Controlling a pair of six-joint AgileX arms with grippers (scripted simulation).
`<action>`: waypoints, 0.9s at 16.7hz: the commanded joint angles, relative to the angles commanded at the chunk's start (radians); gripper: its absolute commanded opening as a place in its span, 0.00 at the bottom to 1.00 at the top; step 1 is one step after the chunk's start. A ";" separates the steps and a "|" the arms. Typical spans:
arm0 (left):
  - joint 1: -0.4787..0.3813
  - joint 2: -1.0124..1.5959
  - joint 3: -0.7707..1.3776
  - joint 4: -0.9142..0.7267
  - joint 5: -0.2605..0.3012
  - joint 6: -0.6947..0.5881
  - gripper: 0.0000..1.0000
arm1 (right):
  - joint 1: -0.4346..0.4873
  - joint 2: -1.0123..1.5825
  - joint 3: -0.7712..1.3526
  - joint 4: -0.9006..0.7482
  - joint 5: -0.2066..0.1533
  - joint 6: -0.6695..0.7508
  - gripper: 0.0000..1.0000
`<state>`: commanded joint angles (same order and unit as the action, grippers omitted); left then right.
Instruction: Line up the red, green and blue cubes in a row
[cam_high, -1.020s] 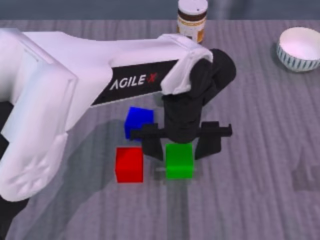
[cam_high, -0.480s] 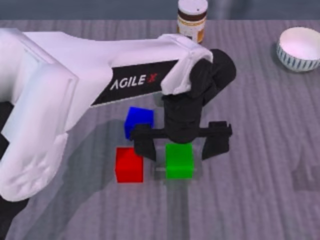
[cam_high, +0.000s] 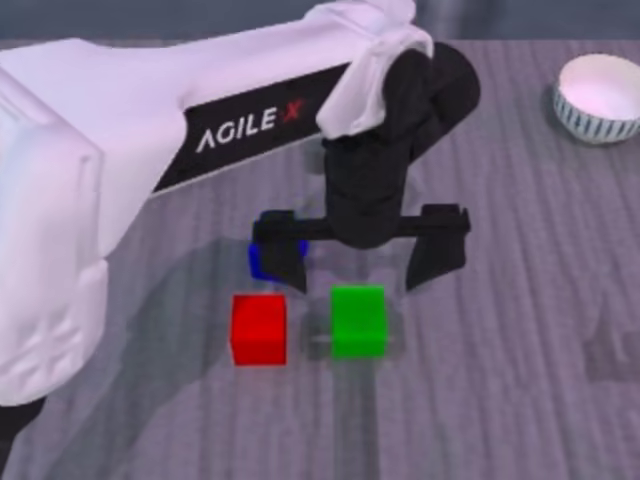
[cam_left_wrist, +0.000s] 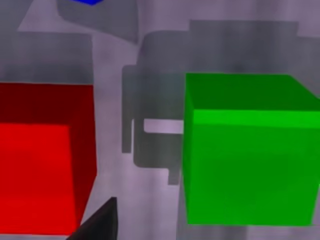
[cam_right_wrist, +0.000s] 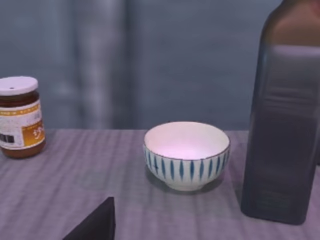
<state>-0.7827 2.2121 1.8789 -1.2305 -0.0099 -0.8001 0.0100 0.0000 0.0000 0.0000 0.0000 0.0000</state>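
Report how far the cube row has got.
Done: red cube and green cube sit side by side on the table, a gap between them. In hand: nothing; the left gripper hangs open above the green cube. Left: the blue cube lies behind the red one, out of line.

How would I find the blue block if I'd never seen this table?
Start at the big white left arm's black gripper, open above the grey table. The small matte blue cube peeks out beneath one finger. It sits behind the red cube and green cube, out of their row.
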 joint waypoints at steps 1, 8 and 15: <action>0.002 -0.007 0.023 -0.027 0.000 0.000 1.00 | 0.000 0.000 0.000 0.000 0.000 0.000 1.00; 0.005 -0.009 0.047 -0.048 0.000 0.015 1.00 | 0.000 0.000 0.000 0.000 0.000 0.000 1.00; 0.145 0.060 0.119 -0.065 0.009 0.282 1.00 | 0.000 0.000 0.000 0.000 0.000 0.000 1.00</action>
<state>-0.6374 2.2722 1.9978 -1.2954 -0.0006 -0.5186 0.0100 0.0000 0.0000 0.0000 0.0000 0.0000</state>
